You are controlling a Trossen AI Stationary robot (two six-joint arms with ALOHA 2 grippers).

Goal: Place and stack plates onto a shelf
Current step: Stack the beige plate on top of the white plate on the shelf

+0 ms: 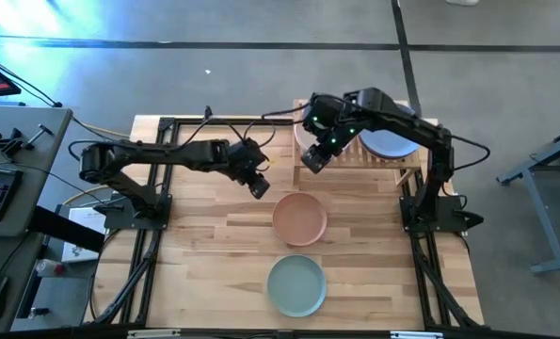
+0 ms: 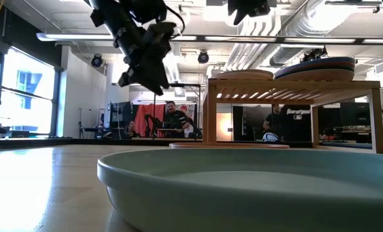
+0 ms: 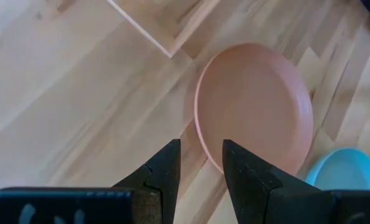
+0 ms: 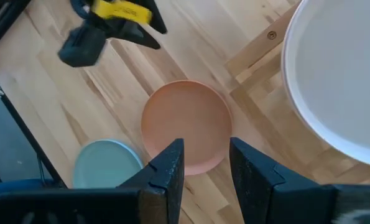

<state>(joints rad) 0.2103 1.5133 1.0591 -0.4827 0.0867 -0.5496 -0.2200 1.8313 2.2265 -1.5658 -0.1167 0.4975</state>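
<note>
Salmon plate (image 1: 300, 218) on bare tabletop (image 1: 204, 254), near shelf (image 1: 402, 160); mint plate (image 1: 296, 286) just beside it. Shelf carries plate stacks (image 1: 391, 144). Left gripper (image 1: 258, 188) hovers beside salmon plate, fingers parted, empty. Right gripper (image 1: 312, 162) above shelf edge, parted, empty.

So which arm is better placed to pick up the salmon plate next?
Probably the left. Its tool, jaws open and empty, hangs just beside the round matte salmon plate on the table. The right tool, also open and empty, sits farther back by the pale wooden slat shelf.
</note>
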